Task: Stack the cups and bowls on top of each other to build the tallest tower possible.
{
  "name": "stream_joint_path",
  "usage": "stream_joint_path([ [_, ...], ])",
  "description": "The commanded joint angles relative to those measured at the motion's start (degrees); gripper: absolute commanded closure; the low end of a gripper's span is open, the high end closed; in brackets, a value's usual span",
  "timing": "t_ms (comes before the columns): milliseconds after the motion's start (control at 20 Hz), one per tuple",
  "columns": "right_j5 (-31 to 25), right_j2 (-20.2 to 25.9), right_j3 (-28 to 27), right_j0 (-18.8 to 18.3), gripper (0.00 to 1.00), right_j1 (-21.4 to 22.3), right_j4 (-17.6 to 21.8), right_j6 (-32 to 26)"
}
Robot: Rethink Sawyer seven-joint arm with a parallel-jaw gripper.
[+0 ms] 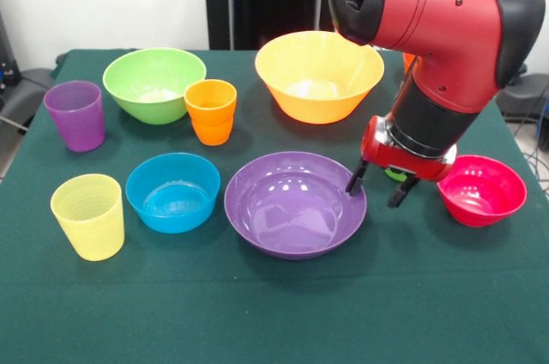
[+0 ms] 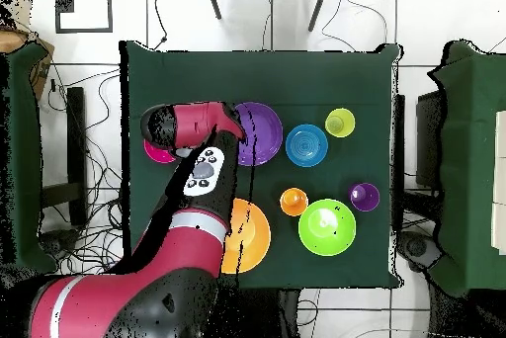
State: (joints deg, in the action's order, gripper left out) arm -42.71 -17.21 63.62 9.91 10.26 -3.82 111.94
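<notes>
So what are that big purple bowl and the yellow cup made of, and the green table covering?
The purple bowl looks like glossy hard plastic: bright highlights gleam inside it. The yellow cup seems a duller, slightly see-through plastic with faint rings round its wall. The table covering looks like matte dark green cloth or felt, with no shine.

The gripper (image 1: 378,189) hangs low with fingers spread, squeezed between the purple bowl (image 1: 294,203) and the pink-red bowl (image 1: 481,190), one finger right at the purple bowl's rim. In the front view, the near strip of green table (image 1: 274,312) lies open from left to right. Far side, it's crowded: green bowl (image 1: 154,83), orange cup (image 1: 211,111) and orange-yellow bowl (image 1: 318,75) leave narrow lanes. On the left, the purple cup (image 1: 75,115), yellow cup (image 1: 87,215) and blue bowl (image 1: 172,191) block the way.
</notes>
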Motion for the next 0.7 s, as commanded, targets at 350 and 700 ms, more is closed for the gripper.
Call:
stream_joint_path([
  [350, 3.3, 5.4, 3.2, -1.7, 0.0, 0.4, 0.3, 5.0],
  [700, 4.1, 5.4, 3.6, -1.5, 0.0, 0.2, 0.4, 5.4],
])
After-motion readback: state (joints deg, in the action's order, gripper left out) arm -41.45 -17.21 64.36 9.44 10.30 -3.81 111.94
